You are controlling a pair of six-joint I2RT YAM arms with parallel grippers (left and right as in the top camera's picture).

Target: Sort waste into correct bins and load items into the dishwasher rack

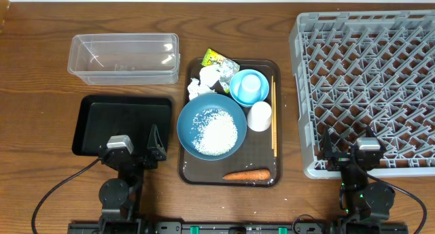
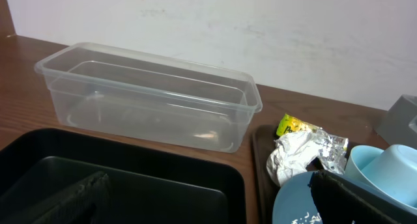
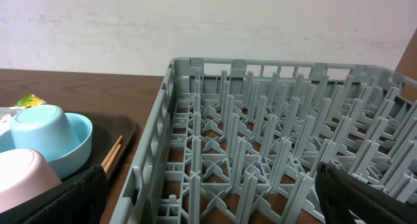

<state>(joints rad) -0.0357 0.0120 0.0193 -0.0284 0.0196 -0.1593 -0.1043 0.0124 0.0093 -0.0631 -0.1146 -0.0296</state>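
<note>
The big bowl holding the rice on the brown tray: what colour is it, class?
Blue. The big bowl shows best in the overhead view.

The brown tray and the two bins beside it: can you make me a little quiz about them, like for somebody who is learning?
1. True or false: the big blue bowl has white rice in it.
2. Short answer: which bin is farther from the robot, the clear tub or the black tray?
3. Pick one: the carrot lies A) in the clear tub, B) on the brown tray, at its edge nearest the robot, C) on the black tray.
Key: 1 true; 2 the clear tub; 3 B.
</note>
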